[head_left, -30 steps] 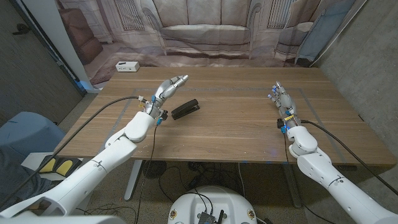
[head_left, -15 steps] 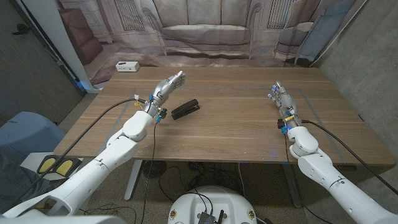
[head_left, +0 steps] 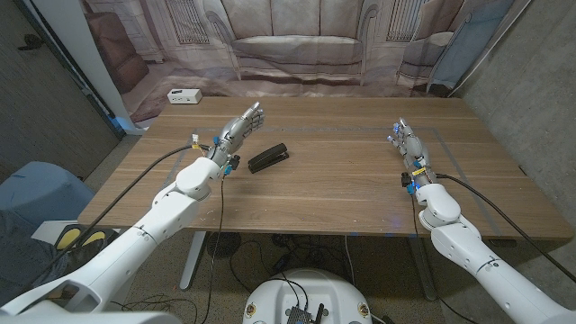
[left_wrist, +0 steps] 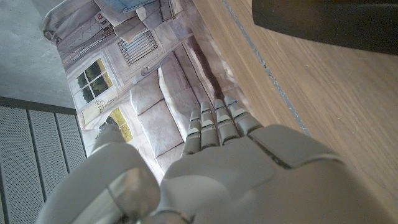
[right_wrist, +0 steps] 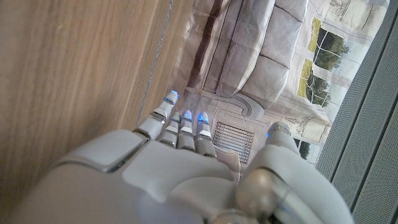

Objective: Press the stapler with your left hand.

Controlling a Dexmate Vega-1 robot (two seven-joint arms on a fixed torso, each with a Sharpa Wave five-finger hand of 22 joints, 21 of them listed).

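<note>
A black stapler (head_left: 268, 158) lies on the wooden table (head_left: 333, 189), left of the middle; part of the stapler (left_wrist: 329, 22) shows in the left wrist view too. My left hand (head_left: 236, 130) hangs raised just left of the stapler, apart from it, its fingers straight and close together, holding nothing; the palm side of that hand (left_wrist: 224, 168) fills the lower part of the wrist view. At the right side of the table my right hand (head_left: 408, 144) stands with fingers stretched out and nothing in them, and my right hand (right_wrist: 180, 162) looks the same from its own wrist.
A small white box (head_left: 184, 95) sits at the table's far left corner. A printed backdrop of a sofa (head_left: 297, 40) hangs behind the table. A blue chair (head_left: 36, 193) stands off the left edge.
My left hand has drawn back to the left, away from the stapler's rear end. The stapler and the right hand have stayed where they were.
</note>
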